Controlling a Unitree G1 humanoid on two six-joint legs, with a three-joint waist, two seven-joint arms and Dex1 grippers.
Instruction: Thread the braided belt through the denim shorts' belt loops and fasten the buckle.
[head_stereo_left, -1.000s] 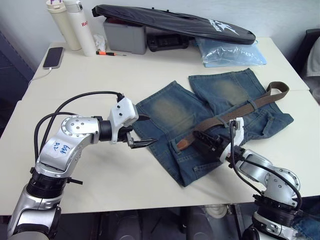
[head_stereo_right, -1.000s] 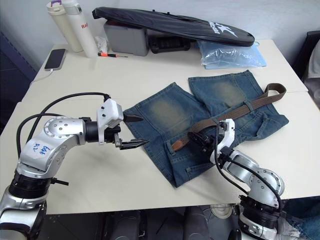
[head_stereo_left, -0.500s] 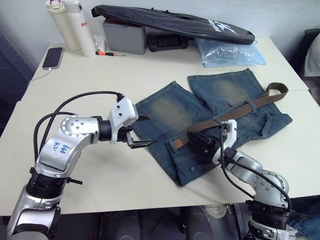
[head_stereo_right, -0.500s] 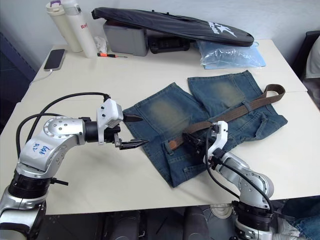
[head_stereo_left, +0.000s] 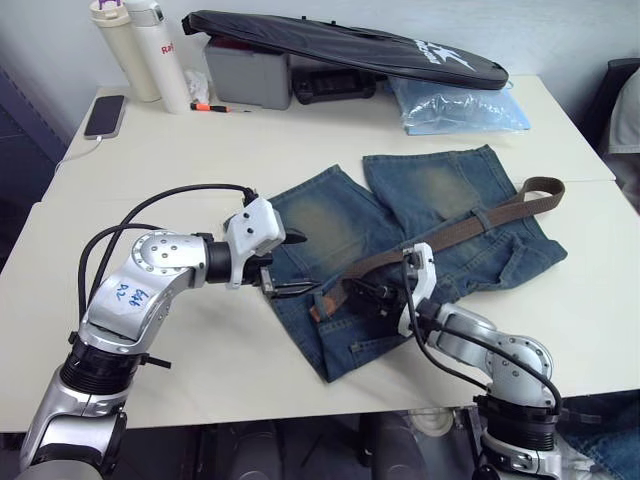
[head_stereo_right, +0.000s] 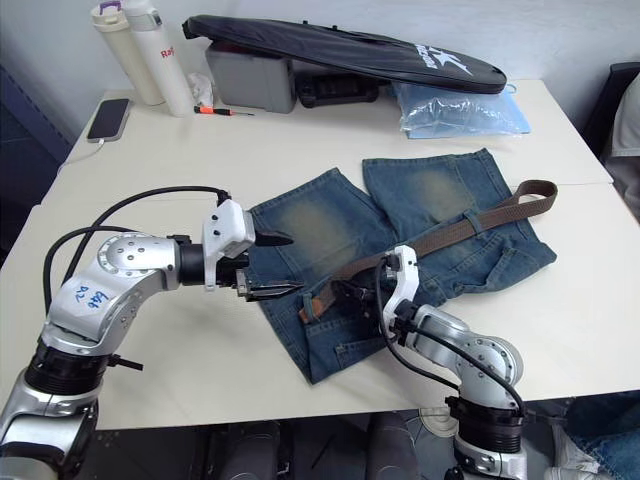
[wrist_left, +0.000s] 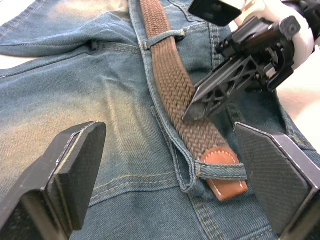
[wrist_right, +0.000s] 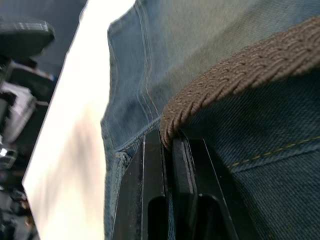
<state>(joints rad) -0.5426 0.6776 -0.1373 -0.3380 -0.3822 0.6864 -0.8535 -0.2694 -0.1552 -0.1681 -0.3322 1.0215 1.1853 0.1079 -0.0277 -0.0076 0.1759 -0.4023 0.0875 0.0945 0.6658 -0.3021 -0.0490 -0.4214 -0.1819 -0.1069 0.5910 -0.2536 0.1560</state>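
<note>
The denim shorts (head_stereo_left: 400, 215) lie flat mid-table, waistband toward me. The braided belt (head_stereo_left: 455, 228) runs along the waistband under belt loops (wrist_left: 165, 37). Its tan leather tip (wrist_left: 222, 177) pokes out of a loop, and its far end (head_stereo_left: 542, 186) curls off the shorts to the right. The buckle is hidden. My right gripper (head_stereo_left: 366, 295) is shut on the belt a short way behind the tip, and its fingers (wrist_right: 155, 165) pinch the strap's edge. My left gripper (head_stereo_left: 306, 265) is open over the shorts' left edge, its fingers (wrist_left: 75, 165) wide to either side of the tip.
At the back of the table are a long black bag (head_stereo_left: 350, 45) on a grey box (head_stereo_left: 248, 75), two bottles (head_stereo_left: 140, 45), a phone (head_stereo_left: 105, 115) and a clear plastic bag (head_stereo_left: 460, 105). Bare tabletop (head_stereo_left: 200, 370) lies front left.
My right gripper has slid left holding the belt, dragging belt and shorts toward my left gripper. The left gripper has shifted slightly right, over the shorts' edge.
</note>
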